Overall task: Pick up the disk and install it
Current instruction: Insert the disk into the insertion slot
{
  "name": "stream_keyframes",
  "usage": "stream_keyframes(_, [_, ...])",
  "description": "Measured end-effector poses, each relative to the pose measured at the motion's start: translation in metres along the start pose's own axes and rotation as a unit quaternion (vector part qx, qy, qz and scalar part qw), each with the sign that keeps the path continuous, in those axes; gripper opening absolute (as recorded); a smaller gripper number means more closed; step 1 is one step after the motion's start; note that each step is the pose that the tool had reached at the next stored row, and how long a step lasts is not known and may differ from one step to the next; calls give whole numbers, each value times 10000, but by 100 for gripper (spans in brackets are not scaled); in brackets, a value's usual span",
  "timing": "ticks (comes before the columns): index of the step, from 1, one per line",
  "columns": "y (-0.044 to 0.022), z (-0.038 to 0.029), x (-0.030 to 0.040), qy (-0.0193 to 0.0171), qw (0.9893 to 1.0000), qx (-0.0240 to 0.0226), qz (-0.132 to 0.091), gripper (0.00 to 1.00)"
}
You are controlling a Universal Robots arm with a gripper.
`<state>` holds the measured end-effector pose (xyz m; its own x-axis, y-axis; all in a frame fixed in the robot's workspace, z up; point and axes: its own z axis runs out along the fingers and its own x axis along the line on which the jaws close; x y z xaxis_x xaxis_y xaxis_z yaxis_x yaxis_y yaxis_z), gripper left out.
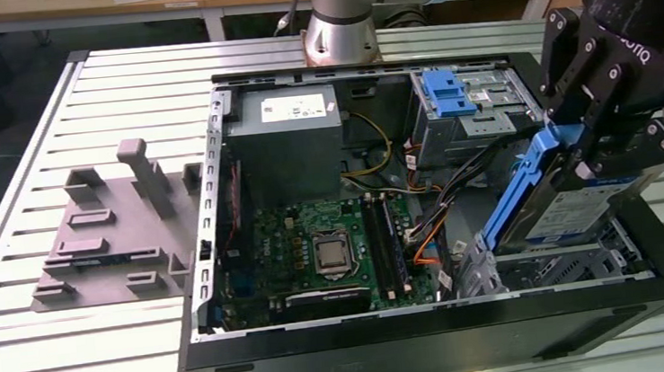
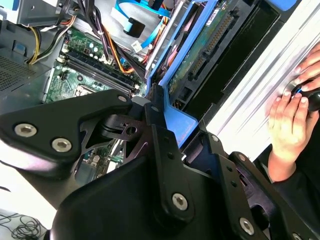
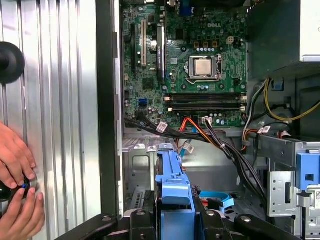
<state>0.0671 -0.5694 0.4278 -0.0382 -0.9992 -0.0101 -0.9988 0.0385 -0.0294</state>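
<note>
The disk (image 1: pixel 572 210), a silver-grey drive with a blue-and-white label in a blue plastic bracket (image 1: pixel 512 202), hangs tilted on edge over the metal drive bay (image 1: pixel 556 267) at the exterior view's right of the open computer case (image 1: pixel 442 343). My black gripper (image 1: pixel 604 158) is shut on its upper end. In the second wrist view the disk's green circuit-board underside (image 2: pixel 207 47) points down into the case, with the gripper (image 2: pixel 170 129) clamped on the bracket's end. In the first wrist view the bracket (image 3: pixel 171 180) sticks out from the gripper (image 3: pixel 175 216) above the bay floor.
Inside the case lie the motherboard (image 1: pixel 326 250), the grey power supply (image 1: pixel 290 122), loose cables (image 1: pixel 453 184) and an upper cage with a blue latch (image 1: pixel 450 94). A grey fixture (image 1: pixel 108 233) sits on the slatted table. A person's hands (image 3: pixel 15 165) rest on the table beside the case.
</note>
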Motion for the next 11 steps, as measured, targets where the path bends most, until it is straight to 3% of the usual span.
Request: stream_keyframes(11, [1,17,0,0,10000,0,0,36])
